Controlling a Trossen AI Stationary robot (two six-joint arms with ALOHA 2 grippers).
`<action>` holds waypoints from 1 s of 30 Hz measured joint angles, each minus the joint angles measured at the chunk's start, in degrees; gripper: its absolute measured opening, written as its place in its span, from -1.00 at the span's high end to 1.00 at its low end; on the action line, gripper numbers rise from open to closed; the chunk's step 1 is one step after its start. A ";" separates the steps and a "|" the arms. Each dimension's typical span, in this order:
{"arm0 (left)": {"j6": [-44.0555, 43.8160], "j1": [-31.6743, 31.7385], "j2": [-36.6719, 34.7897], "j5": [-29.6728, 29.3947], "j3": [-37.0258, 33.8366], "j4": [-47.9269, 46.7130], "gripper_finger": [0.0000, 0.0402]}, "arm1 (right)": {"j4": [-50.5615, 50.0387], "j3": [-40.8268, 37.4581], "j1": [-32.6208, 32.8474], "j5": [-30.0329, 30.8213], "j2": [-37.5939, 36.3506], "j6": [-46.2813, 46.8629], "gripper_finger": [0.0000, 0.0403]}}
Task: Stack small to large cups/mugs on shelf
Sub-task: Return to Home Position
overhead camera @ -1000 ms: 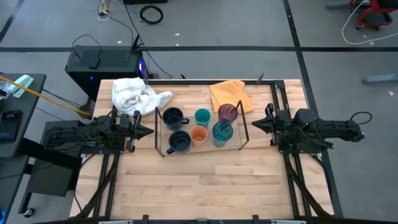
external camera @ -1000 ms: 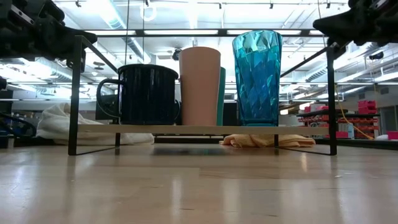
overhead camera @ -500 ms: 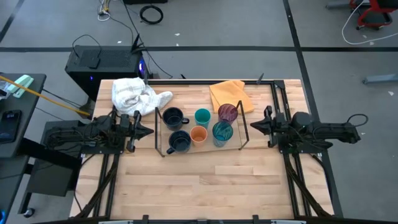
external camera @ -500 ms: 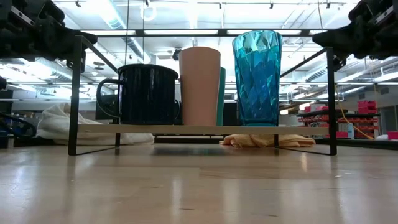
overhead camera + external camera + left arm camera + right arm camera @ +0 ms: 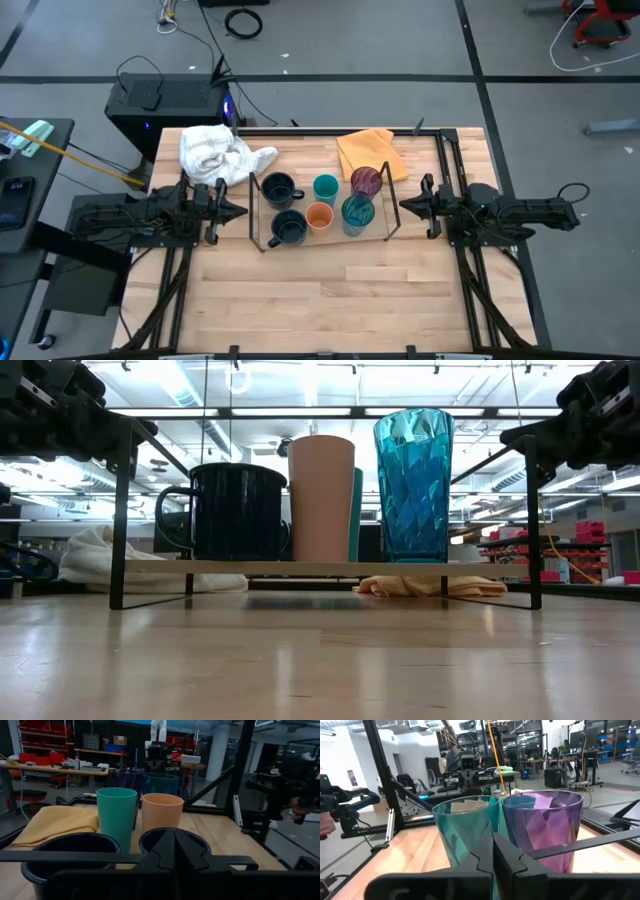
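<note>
On the shelf (image 5: 330,239), two mugs (image 5: 287,227) left; two cups (image 5: 319,216) in the middle; two tumblers (image 5: 357,213) right

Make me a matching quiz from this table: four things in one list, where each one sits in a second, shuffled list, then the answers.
Things:
1. orange cup
2. purple tumbler
3. white cloth
4. yellow cloth

Places:
A. on the table behind the shelf, toward the robot's right
B. shelf's front row, in the middle
C. on the table behind the shelf, toward the robot's left
D. shelf's back row, at the robot's right end

Pairs: 1-B, 2-D, 3-C, 4-A
</note>
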 joint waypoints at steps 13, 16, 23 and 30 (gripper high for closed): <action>0.87 0.00 0.01 -3.34 0.00 0.22 0.89 | 0.09 0.00 0.00 0.24 0.00 1.52 0.89; 1.77 0.00 0.01 -3.95 0.00 0.57 0.79 | 0.09 0.00 0.00 0.23 0.00 3.24 0.89; 0.22 0.00 0.02 -3.97 0.00 0.51 0.68 | 0.09 0.00 0.00 0.22 0.00 3.31 0.89; 0.07 0.00 0.02 -3.97 0.00 0.46 0.65 | 0.09 0.02 0.00 0.22 0.00 3.33 0.89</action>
